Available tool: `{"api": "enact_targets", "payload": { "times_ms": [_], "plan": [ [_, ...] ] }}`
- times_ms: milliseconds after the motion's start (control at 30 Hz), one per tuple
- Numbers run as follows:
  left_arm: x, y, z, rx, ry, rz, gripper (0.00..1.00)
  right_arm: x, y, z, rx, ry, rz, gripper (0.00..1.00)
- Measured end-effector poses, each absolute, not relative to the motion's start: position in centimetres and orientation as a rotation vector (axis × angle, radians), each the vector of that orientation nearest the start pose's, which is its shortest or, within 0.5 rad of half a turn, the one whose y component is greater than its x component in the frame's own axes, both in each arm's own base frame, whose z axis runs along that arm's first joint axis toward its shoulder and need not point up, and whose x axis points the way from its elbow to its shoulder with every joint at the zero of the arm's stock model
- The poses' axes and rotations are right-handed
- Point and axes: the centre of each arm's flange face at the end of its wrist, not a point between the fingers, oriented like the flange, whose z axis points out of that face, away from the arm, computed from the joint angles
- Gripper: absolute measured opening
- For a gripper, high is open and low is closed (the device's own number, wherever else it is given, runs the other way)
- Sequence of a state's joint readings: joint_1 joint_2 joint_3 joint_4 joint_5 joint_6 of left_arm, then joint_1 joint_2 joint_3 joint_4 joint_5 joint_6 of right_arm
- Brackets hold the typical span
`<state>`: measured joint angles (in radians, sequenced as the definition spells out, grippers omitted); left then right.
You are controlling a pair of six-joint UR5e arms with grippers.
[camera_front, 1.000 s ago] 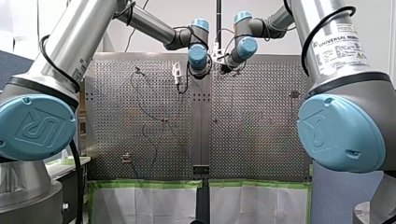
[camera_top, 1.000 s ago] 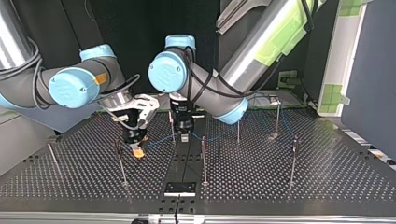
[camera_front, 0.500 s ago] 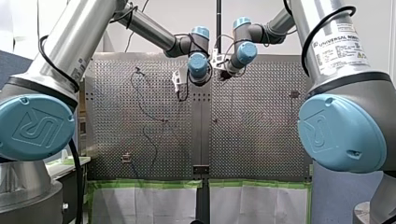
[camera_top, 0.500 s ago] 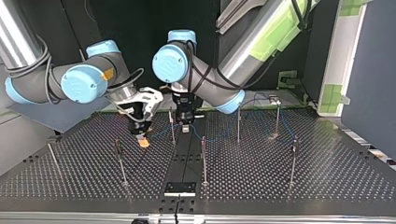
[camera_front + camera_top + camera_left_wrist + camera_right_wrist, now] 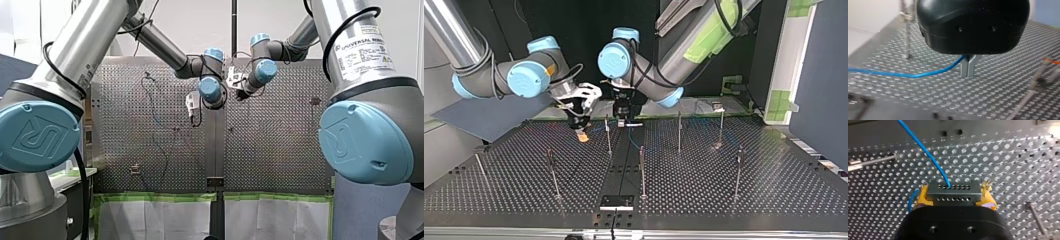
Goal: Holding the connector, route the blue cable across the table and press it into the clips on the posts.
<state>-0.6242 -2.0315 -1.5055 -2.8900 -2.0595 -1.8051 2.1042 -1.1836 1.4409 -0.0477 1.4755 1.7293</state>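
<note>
In the right wrist view my right gripper (image 5: 955,186) is shut on the dark connector (image 5: 953,195), with a yellow pad on each side of it. The blue cable (image 5: 930,155) leaves the connector's front and runs ahead over the perforated table. In the left wrist view my left gripper (image 5: 968,75) has its metal fingers shut on the blue cable (image 5: 910,74), which trails off to one side. In the top view my right gripper (image 5: 582,135) hangs left of a thin post (image 5: 608,135), and my left gripper (image 5: 622,122) hangs just right of that post.
Several thin posts stand on the table (image 5: 774,190), among them ones at the middle (image 5: 642,170), right of middle (image 5: 679,132) and far right (image 5: 738,170). A small black plate (image 5: 616,202) lies at the top view's near edge. Cable loops (image 5: 155,120) lie on the front view's left half.
Both grippers have moved away from the top view's camera toward the back of the table. My right gripper has also shifted slightly right there. Both grips are unchanged.
</note>
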Motion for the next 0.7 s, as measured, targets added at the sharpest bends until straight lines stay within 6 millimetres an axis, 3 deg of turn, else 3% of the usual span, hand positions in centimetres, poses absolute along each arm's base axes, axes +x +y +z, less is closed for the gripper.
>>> {"api": "enact_targets", "payload": {
  "times_ms": [100, 367, 567, 700],
  "plan": [
    [45.4, -43.4, 25.6, -0.013, 1.724, -0.223, 0.02, 43.5, -45.5, 32.6, -2.438, 1.535, -2.17, 0.0],
    [44.1, -42.9, 21.4, 0.012, 1.744, -0.245, 0.02, 42.7, -44.9, 29.5, -2.483, 1.529, -2.173, 0.0],
    [43.1, -42.7, 16.5, 0.047, 1.788, -0.283, 0.02, 42.0, -44.1, 27.0, -2.491, 1.552, -2.17, 0.0],
    [43.1, -42.9, 15.3, 0.044, 1.775, -0.317, 0.02, 41.6, -43.3, 25.2, -2.495, 1.554, -2.161, 0.0]
  ]
}}
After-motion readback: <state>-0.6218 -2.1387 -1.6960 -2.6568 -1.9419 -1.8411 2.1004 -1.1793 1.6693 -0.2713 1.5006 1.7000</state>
